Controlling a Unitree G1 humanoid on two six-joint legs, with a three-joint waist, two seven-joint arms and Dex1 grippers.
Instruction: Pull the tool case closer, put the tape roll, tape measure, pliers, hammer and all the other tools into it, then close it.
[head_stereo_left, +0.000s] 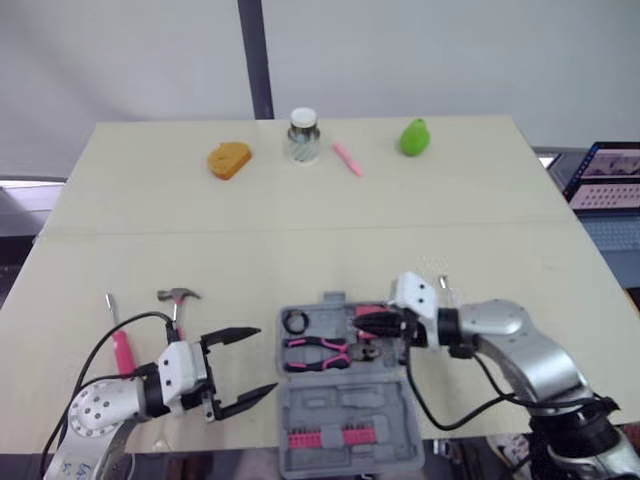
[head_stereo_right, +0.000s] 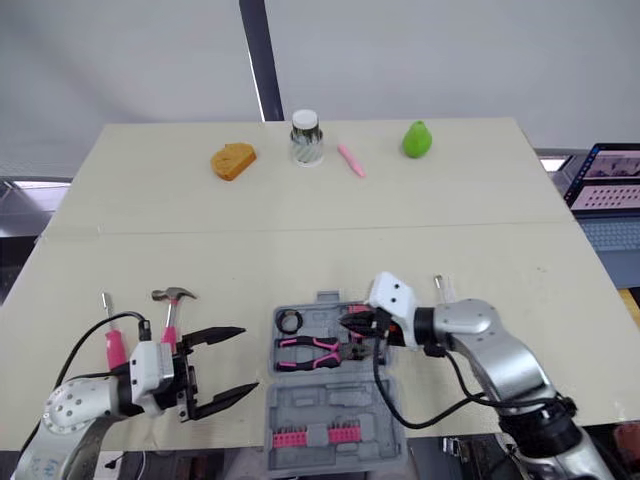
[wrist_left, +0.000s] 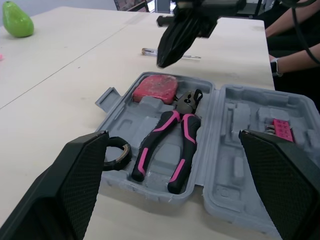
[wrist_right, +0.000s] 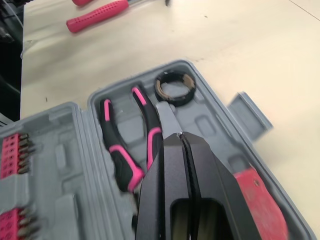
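The tool case (head_stereo_left: 345, 405) is lying open at the lower centre of the head views, and the frame's bottom edge is just below its near rim. The right gripper (wrist_right: 181, 136), fingers pressed together and holding nothing, is hovering over the case's right end and covering much of the red tape measure (wrist_left: 155, 88) in its recess there. The pliers (head_stereo_left: 318, 352) are lying in the middle recess, and the tape roll (head_stereo_left: 296, 322) is sitting at the left end.

At lower left, the left gripper (head_stereo_left: 265, 360) is hanging with its fingers wide apart and empty, just left of the case. Its wrist is hiding the lower end of the hammer (head_stereo_left: 178, 297). A pink-handled screwdriver (head_stereo_left: 121, 350) is lying further left. A thin metal tool (head_stereo_right: 440, 288) beside the right arm is hard to make out.

Along the table's (head_stereo_left: 300, 230) far edge, an orange lump (head_stereo_left: 229, 160), a jar (head_stereo_left: 303, 137), a pink stick (head_stereo_left: 347, 158) and a green pear (head_stereo_left: 415, 137) are standing well apart from the case. A person's forearm (wrist_left: 295, 50) is showing at the left wrist view's upper right.
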